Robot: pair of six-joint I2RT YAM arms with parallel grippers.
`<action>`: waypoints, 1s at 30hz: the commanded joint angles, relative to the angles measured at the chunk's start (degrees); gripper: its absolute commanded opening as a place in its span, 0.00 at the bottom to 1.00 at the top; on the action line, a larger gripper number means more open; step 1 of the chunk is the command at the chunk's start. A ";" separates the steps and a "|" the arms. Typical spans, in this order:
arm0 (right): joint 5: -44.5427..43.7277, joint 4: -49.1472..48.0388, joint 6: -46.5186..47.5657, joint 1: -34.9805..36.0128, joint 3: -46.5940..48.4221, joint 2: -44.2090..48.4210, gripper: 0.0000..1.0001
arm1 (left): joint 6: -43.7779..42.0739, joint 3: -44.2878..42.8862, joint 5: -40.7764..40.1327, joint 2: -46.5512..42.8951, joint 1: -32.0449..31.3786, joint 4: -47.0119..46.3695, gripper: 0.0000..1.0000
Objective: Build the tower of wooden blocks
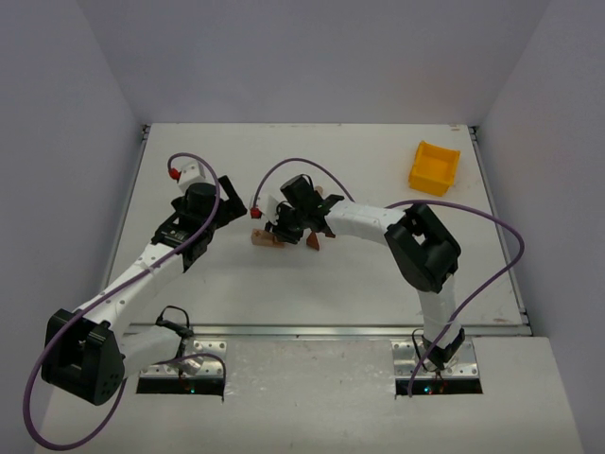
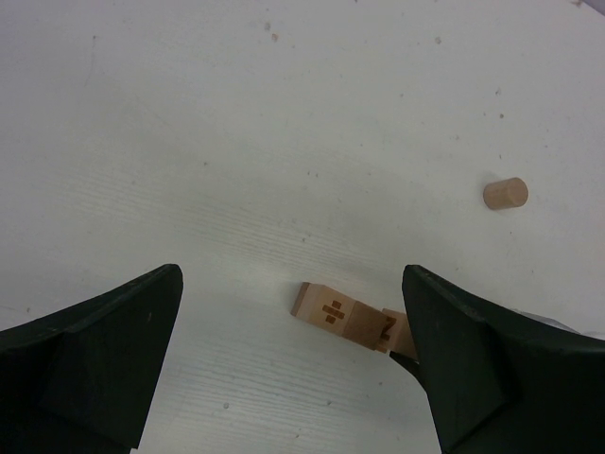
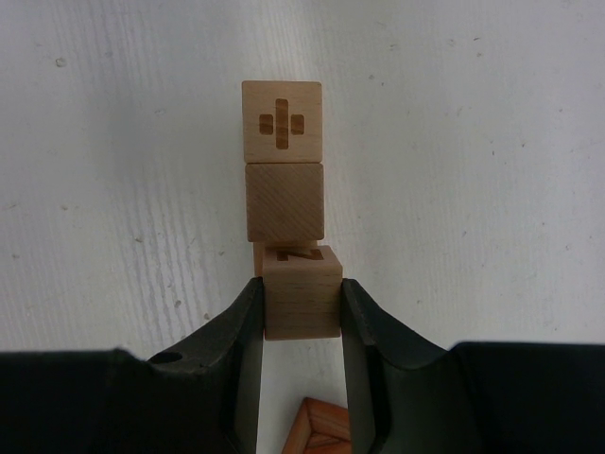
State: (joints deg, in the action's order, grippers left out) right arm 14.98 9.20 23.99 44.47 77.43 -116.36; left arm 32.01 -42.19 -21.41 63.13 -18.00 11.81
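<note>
Small pale wooden blocks [image 1: 266, 238] lie in a row on the white table. In the right wrist view a cube with a plus mark [image 3: 282, 120] is farthest, a plain cube [image 3: 285, 201] is in front of it, and a lettered cube [image 3: 302, 288] is nearest. My right gripper [image 3: 302, 305] is shut on the lettered cube, which touches the plain cube. A reddish-brown wedge piece [image 3: 326, 431] lies just under the gripper and also shows from above [image 1: 313, 242]. My left gripper [image 2: 291, 312] is open and empty, hovering to the left of the row of blocks [image 2: 336, 314].
A small wooden cylinder [image 2: 505, 193] lies alone on the table beyond the blocks. A yellow plastic bin [image 1: 434, 167] stands at the back right. Both arms meet near the table's middle, the left gripper [image 1: 230, 203] close to the right gripper [image 1: 284, 230].
</note>
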 commanded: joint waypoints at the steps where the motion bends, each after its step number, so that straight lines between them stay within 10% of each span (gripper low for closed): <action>1: 0.13 -1.03 -0.17 0.44 2.38 -0.36 0.28 | 0.60 -0.07 -0.30 -0.04 0.51 -2.24 1.00; 30: -0.72 0.49 -0.34 0.97 3.81 -1.37 0.44 | 0.51 -0.15 -0.12 0.06 0.51 -2.41 1.00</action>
State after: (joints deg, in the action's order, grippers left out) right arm 14.54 10.66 23.93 44.88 78.73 -117.23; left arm 31.99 -42.19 -21.39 63.13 -18.00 11.81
